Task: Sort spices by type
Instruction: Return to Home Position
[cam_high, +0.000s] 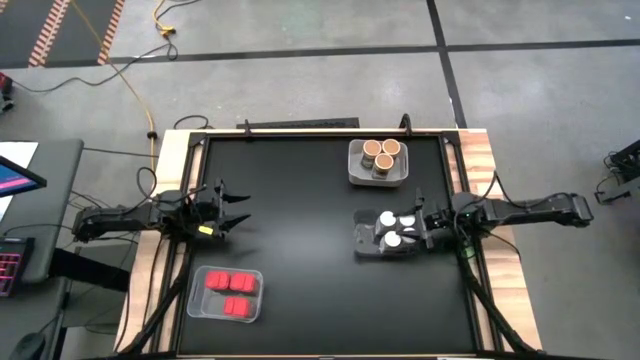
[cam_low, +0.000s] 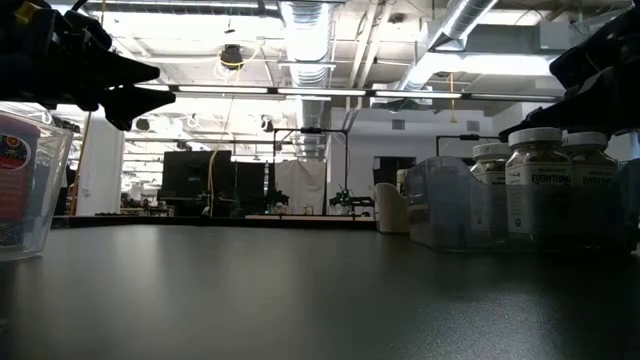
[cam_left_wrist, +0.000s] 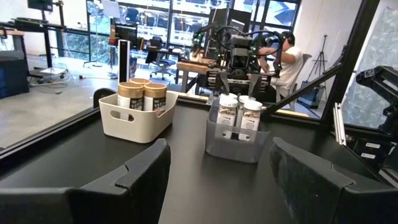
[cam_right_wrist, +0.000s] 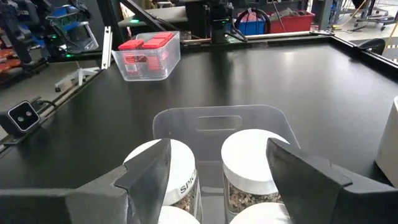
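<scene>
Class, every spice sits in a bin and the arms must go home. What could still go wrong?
1. The right gripper hangs open just above the white-lidded jars in the dark bin; withdrawing low, it might clip a lid or drag the bin.
2. The clear bin of red containers sits at the table edge near the open left gripper; a sweep might nudge it off.
</scene>
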